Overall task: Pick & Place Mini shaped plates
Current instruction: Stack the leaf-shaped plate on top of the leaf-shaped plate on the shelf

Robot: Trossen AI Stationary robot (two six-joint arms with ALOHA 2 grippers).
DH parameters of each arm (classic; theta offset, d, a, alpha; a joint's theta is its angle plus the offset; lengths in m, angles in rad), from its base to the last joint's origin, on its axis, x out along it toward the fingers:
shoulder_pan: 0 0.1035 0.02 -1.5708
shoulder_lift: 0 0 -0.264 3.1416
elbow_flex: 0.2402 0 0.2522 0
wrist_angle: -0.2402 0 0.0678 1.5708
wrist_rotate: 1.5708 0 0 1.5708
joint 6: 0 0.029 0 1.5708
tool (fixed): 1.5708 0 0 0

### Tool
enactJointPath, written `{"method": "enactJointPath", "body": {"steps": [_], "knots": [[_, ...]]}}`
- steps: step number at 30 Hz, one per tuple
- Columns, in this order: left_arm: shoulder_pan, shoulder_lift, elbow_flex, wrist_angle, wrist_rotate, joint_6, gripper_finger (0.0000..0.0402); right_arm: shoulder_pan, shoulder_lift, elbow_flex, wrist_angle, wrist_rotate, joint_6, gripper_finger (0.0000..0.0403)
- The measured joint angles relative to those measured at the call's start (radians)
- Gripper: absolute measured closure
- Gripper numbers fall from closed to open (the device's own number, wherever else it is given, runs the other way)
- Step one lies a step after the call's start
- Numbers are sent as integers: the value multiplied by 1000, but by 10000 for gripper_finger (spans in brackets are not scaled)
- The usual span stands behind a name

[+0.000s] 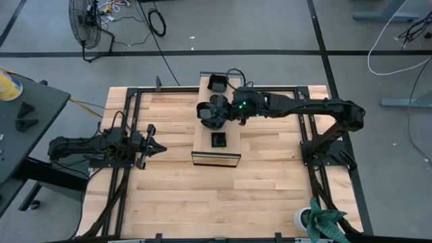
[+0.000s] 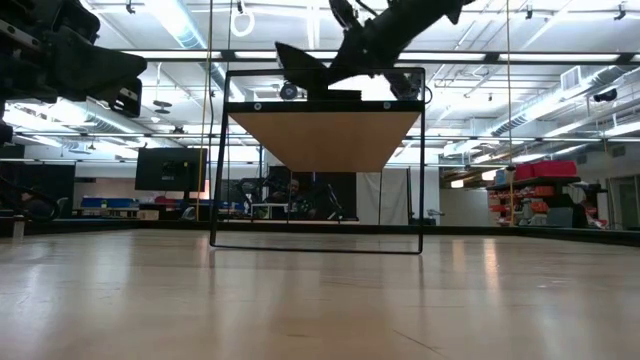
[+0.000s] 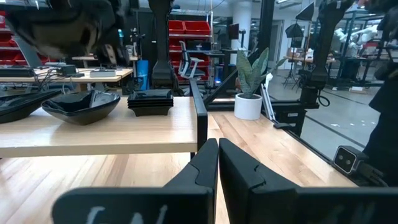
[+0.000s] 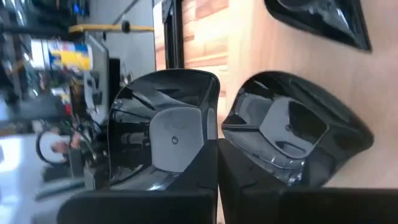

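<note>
Several glossy black mini plates lie on a raised light wooden board (image 1: 216, 154): a stack of square ones (image 1: 218, 83) at its near end, a single one (image 1: 219, 140) near its far end, and two (image 1: 208, 111) under my right gripper (image 1: 217, 116). The right gripper reaches in from the table's right and is shut on a round-cornered plate (image 4: 163, 121); a second plate (image 4: 292, 137) rests on the board beside it. My left gripper (image 1: 154, 147) waits shut, to the left of the board and above the table. My right gripper pinches the round-cornered plate by its rim (image 4: 212, 134) between the two fingers. The plate stands up in front of the fingers and stays over the board, near its left edge. In the low view it shows dark above the board (image 2: 300, 65). I cannot tell whether any part of it touches the board.
The board stands on a black frame (image 2: 315, 240) above the table. From the left wrist I see a bowl-like plate (image 3: 81, 102) and a square stack (image 3: 150, 101) on it. A potted plant (image 1: 317, 219) stands at the table's near right corner. Bare wood (image 1: 202, 196) lies nearer.
</note>
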Motion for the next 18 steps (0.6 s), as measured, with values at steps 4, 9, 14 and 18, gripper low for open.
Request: {"method": "enactJointPath", "body": {"steps": [4, 9, 14, 18], "knots": [[0, 0, 0, -1, 0, 0, 383, 46, -36, -49, 23, 97, 93, 403], [0, 0, 0, 4, 0, 0, 383, 97, -80, -92, 20, 199, 173, 403], [0, 0, 0, 1, 0, 0, 383, 126, -84, -126, 19, 252, 277, 403], [0, 0, 0, 1, 0, 0, 383, 131, -84, -160, 32, 281, 323, 403]]}}
